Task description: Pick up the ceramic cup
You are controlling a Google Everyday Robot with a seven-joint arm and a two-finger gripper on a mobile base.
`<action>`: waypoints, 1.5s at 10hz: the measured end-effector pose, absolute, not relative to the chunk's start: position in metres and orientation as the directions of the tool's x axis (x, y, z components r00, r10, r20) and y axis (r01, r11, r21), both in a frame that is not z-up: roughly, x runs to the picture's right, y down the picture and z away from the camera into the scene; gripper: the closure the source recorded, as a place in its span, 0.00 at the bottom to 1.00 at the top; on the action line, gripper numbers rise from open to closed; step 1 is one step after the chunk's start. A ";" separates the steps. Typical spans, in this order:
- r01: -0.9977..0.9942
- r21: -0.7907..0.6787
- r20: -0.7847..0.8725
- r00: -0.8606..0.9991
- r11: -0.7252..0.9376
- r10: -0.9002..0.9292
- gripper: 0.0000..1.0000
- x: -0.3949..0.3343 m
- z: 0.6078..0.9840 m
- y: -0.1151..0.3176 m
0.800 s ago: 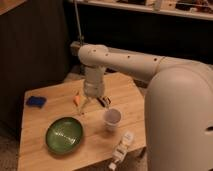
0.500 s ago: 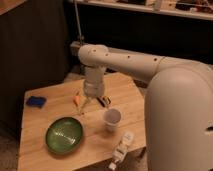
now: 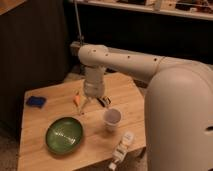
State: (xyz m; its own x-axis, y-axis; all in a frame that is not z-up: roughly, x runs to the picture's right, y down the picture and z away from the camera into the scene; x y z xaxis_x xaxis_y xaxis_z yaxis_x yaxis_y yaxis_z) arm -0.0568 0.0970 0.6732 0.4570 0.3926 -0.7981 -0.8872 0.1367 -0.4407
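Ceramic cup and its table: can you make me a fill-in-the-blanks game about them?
1. The ceramic cup is ____ in colour.
2. The big round bowl on the wooden table is ____ in colour.
3. The gripper hovers over the table beside the cup, with its jaws ____.

Missing words: white; green; open.
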 end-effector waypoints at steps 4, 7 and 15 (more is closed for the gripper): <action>-0.887 -0.441 -0.798 0.457 0.137 0.393 0.20 -0.057 0.673 0.097; -0.887 -0.441 -0.798 0.457 0.137 0.393 0.20 -0.057 0.673 0.097; -0.909 -0.372 -0.704 0.409 0.189 0.581 0.20 -0.042 0.656 0.087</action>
